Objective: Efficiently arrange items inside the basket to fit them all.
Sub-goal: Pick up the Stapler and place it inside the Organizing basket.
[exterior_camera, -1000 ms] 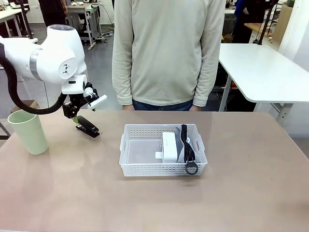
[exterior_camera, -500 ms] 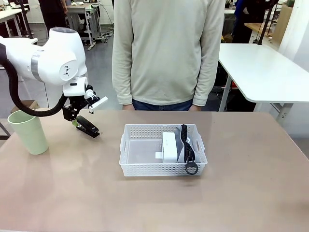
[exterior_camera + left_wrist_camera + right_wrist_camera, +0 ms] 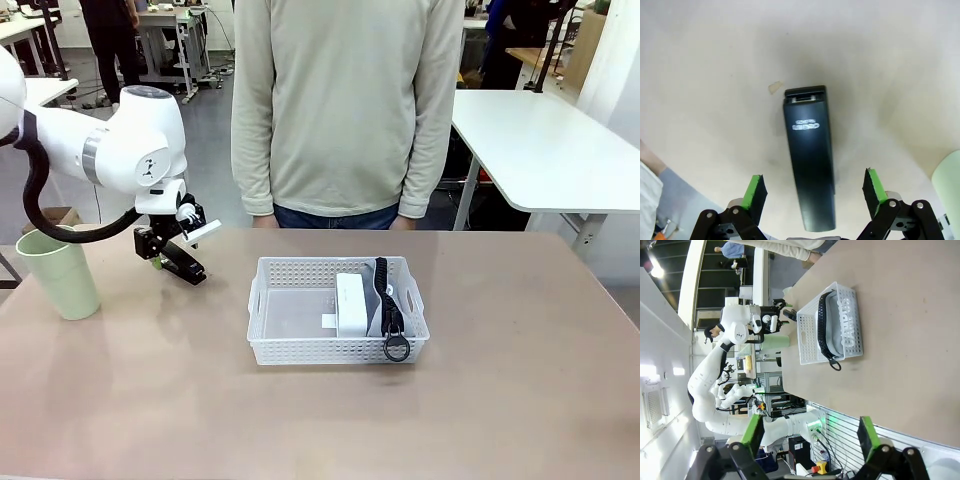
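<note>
Lying on the table well left of the basket [image 3: 300, 268], the stapler [image 3: 186, 267] sits between the left gripper's [image 3: 814, 186] wide-spread pads [image 3: 756, 189], neither touching it; the gripper has sunk lower within the last second. Its wrist view shows those gaps; the front view shows the device [image 3: 350, 303] and pouch [image 3: 384, 300] side by side in the basket. The right gripper [image 3: 810, 432] hangs spread, empty.

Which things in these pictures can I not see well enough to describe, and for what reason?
1. Front view: the left gripper covers the rear end of the stapler, so contact cannot be judged there.
2. Left wrist view: the silver print on the stapler is too small to read; the right edge cuts off the cup.
3. Front view: the black strap and the basket wall hide part of the pouch inside the basket.
</note>
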